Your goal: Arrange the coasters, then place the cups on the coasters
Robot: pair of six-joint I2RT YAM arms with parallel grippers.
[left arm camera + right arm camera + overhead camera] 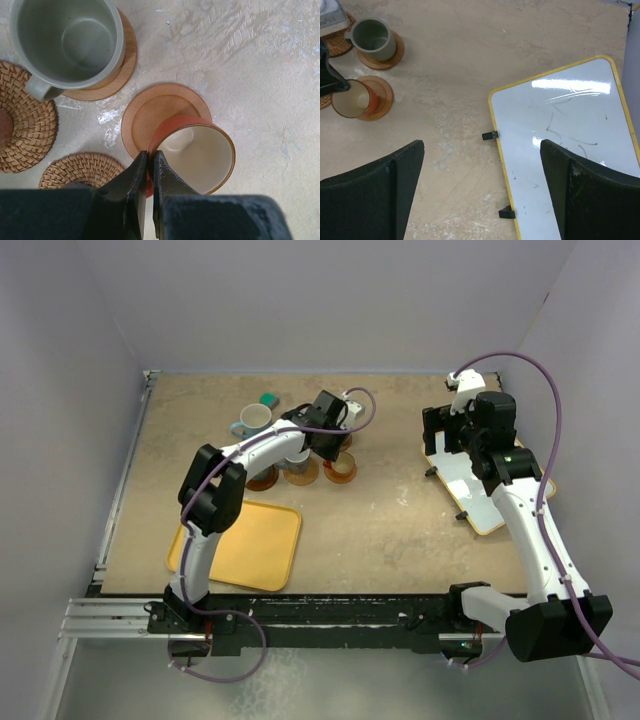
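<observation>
My left gripper (149, 157) is shut on the wall of the small orange cup (200, 150), which leans over a smooth wooden coaster (150, 112); I cannot tell whether its base rests there. A grey-olive cup (67, 42) stands on another wooden coaster (122, 65). Two woven coasters (25, 125) (82, 170) lie to the left. From above, the left gripper (335, 445) is over the orange cup (340, 470), and a light blue cup (252, 420) stands behind. My right gripper (480, 145) is open over the table by a whiteboard, holding nothing.
A yellow tray (240, 545) lies at the front left. A yellow-framed whiteboard (480, 490) lies at the right under the right arm. A small teal block (268, 398) sits at the back beside the blue cup.
</observation>
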